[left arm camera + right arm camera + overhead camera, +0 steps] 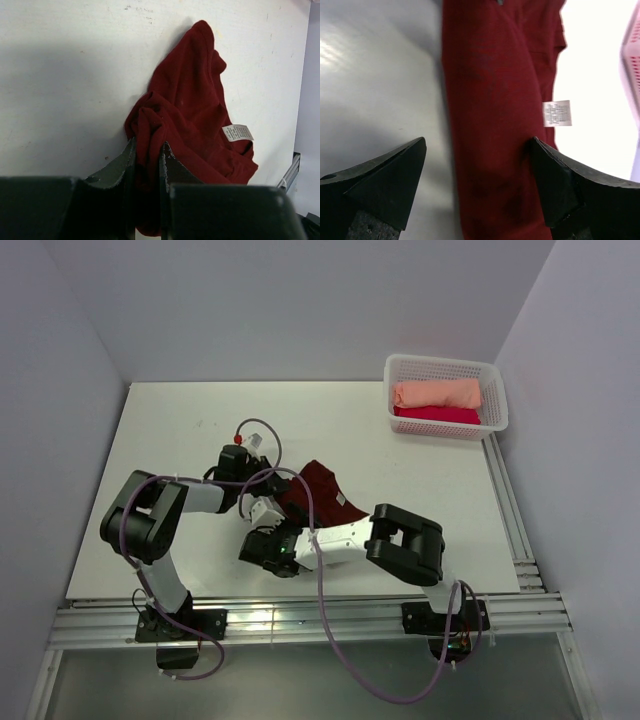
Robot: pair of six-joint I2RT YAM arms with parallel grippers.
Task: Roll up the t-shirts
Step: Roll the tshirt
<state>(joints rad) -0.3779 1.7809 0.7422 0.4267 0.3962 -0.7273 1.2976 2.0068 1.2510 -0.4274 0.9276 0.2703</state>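
On my feed the maroon t-shirt [190, 115] reads as soft, matt knit cloth, its pale label [237, 133] smoother and printed. The table [180, 430] is white, matt and faintly scuffed. At one o'clock the basket [440, 359] is white plastic mesh, holding the peach t-shirt [437, 393] and crimson t-shirt [437, 415], both matt cloth. At six o'clock the rail [300, 625] is bare, shiny metal. The right gripper [477, 145] has dull black fingers [385, 175].
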